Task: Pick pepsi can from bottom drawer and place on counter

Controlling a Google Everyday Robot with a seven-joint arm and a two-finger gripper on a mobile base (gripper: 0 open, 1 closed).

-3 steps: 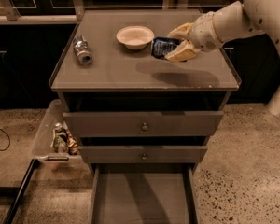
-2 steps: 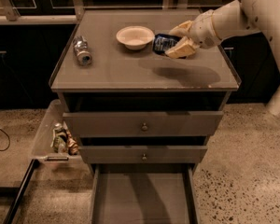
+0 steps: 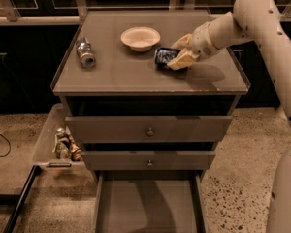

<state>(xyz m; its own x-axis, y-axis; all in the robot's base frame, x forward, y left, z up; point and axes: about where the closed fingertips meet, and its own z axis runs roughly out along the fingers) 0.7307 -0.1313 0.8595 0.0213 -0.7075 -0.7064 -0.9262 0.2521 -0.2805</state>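
The gripper (image 3: 173, 52) is over the right part of the counter (image 3: 136, 76), at the end of the pale arm (image 3: 242, 18) that comes in from the upper right. Its 2 fingers (image 3: 180, 62) are closed on the pepsi can (image 3: 161, 56), 1 finger behind the can and 1 in front of it. The can lies on its side, with 1 end turned toward the left. It is very low over the counter, but I cannot tell if it touches the surface or not.

Just to the left of the can and a little further back stands a shallow pale bowl (image 3: 140, 37), near the can but apart from it. A silver can (image 3: 85, 52) lies on its side at the left part of the counter, well apart from the bowl.

Below the counter, the 2 knobbed drawers (image 3: 148, 129) are slightly out. The bottom drawer (image 3: 148, 203) is pulled out far toward the camera and shows its flat floor. At the left of the cabinet there is a clear bin (image 3: 46, 140) with some small items inside, which are too small to name.
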